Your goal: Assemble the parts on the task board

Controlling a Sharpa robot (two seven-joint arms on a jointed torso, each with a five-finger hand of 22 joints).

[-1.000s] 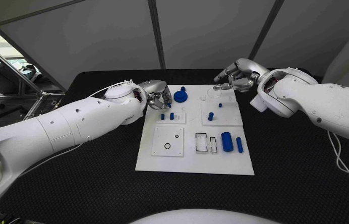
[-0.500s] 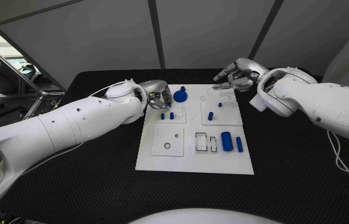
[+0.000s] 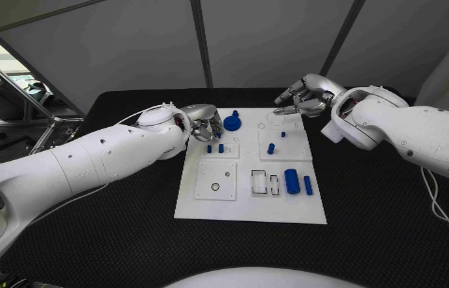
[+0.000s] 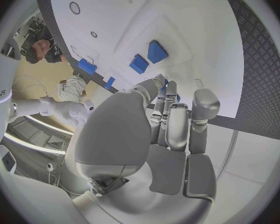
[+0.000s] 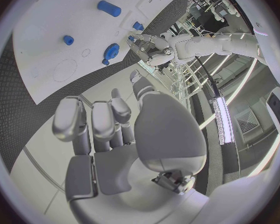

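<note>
The white task board (image 3: 215, 204) lies in the middle of the table. On it are a blue gear-like part (image 3: 232, 123), four small blue pegs (image 3: 214, 149), a thick blue cylinder (image 3: 292, 181) and a slim blue piece (image 3: 308, 185). My left hand (image 3: 203, 127) hovers at the board's far left corner, just left of the gear, fingers curled together with the thumb across them (image 4: 171, 119). A bit of blue shows at its fingertips; I cannot tell whether it is held. My right hand (image 3: 301, 100) hangs over the far right corner, fingers apart and holding nothing (image 5: 109, 124).
The board carries raised white blocks with round holes (image 3: 216, 183) and rectangular slots (image 3: 266, 183). Black table (image 3: 103, 236) surrounds the board on all sides. Grey partition walls stand behind the table's far edge.
</note>
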